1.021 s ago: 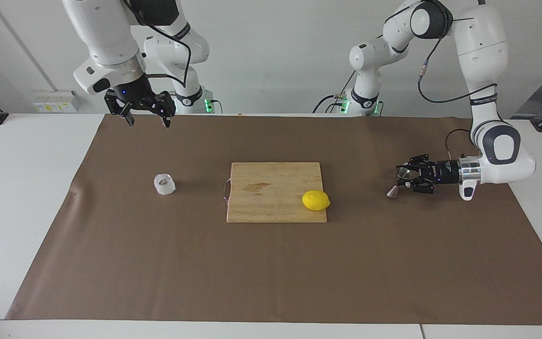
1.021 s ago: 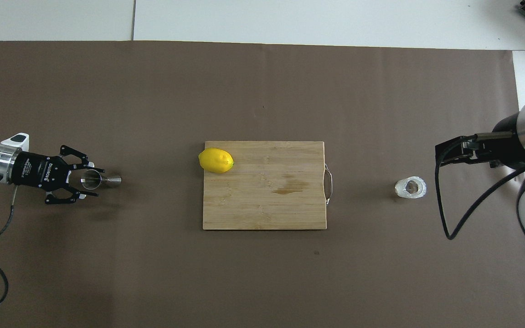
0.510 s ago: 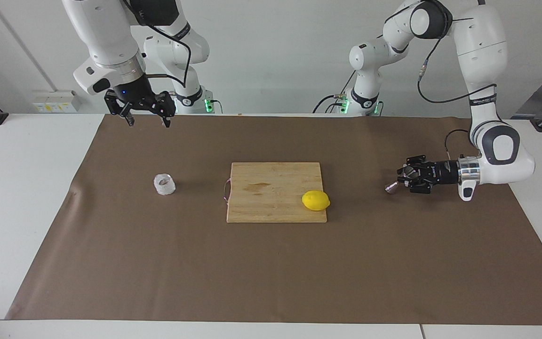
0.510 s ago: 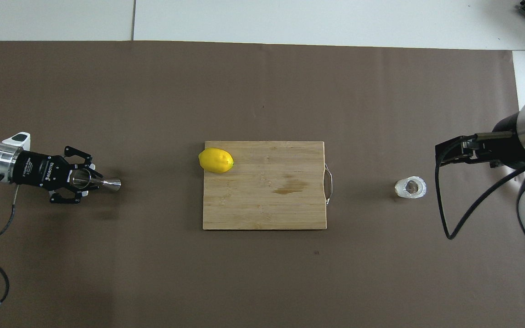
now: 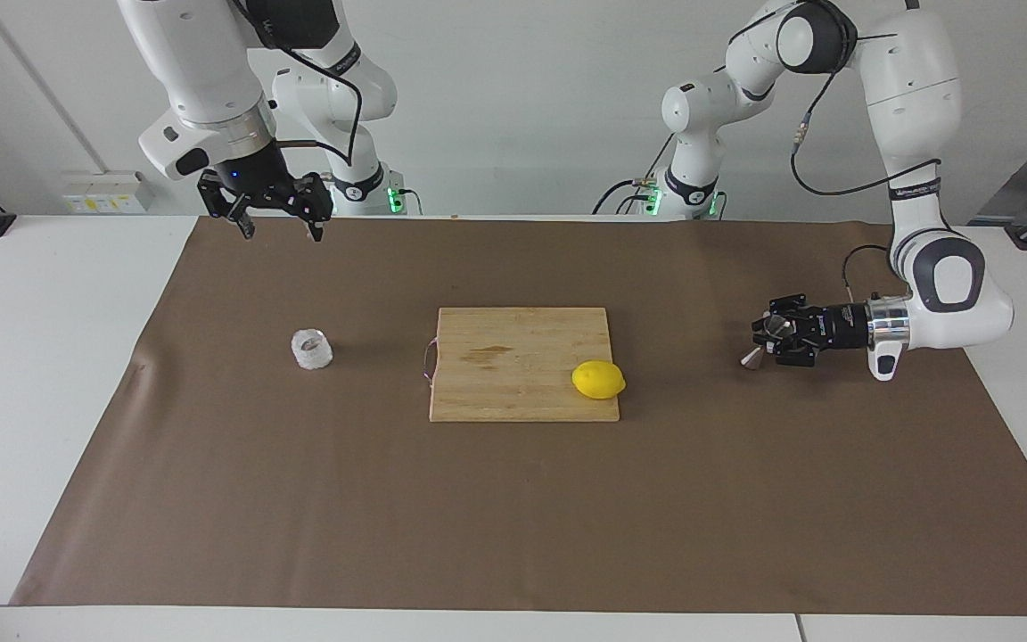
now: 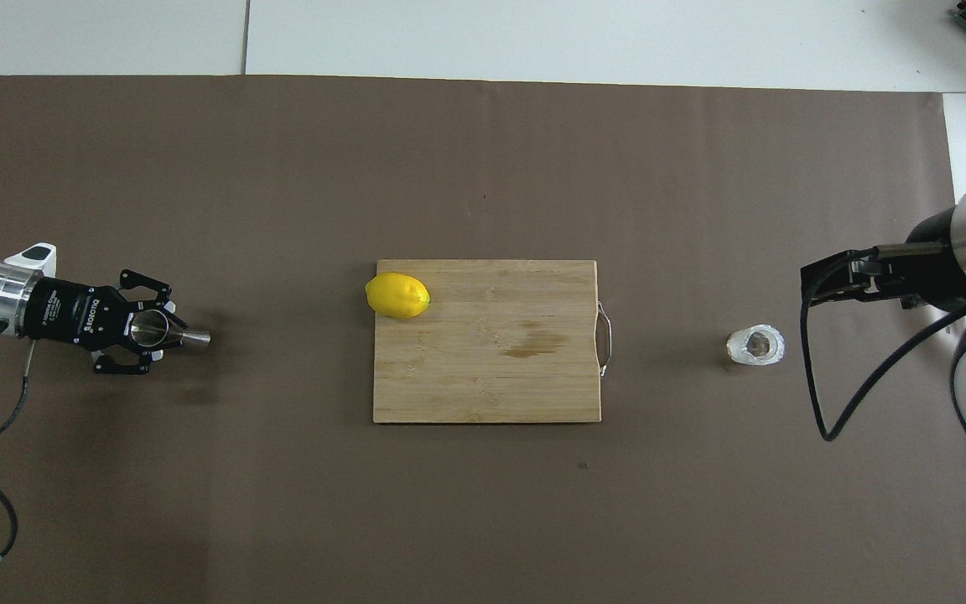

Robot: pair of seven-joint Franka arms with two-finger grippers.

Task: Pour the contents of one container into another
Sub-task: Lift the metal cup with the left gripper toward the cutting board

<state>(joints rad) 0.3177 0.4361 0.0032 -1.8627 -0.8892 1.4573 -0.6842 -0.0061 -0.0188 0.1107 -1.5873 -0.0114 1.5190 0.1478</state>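
Note:
The steel hourglass jigger (image 5: pixel 754 356) (image 6: pixel 191 337) is at the left arm's end of the brown mat, tilted, with its lower cone pointing toward the board. My left gripper (image 5: pixel 774 335) (image 6: pixel 153 328) lies level, low over the mat, shut on the jigger's upper cone. The whitish crinkly cup (image 5: pixel 311 349) (image 6: pixel 755 346) stands alone on the mat toward the right arm's end. My right gripper (image 5: pixel 280 234) hangs open high above the mat's end nearest the right arm, well apart from the cup.
A wooden cutting board (image 5: pixel 513 357) (image 6: pixel 500 369) with a metal handle lies mid-mat. A yellow lemon (image 5: pixel 598 380) (image 6: pixel 397 295) sits on the board's corner toward the left arm's end. The brown mat (image 5: pixel 513 517) covers most of the white table.
My left gripper has closed on the jigger's upper cone. The jigger has tipped and shifted slightly toward the left arm's end. The right arm has stayed still.

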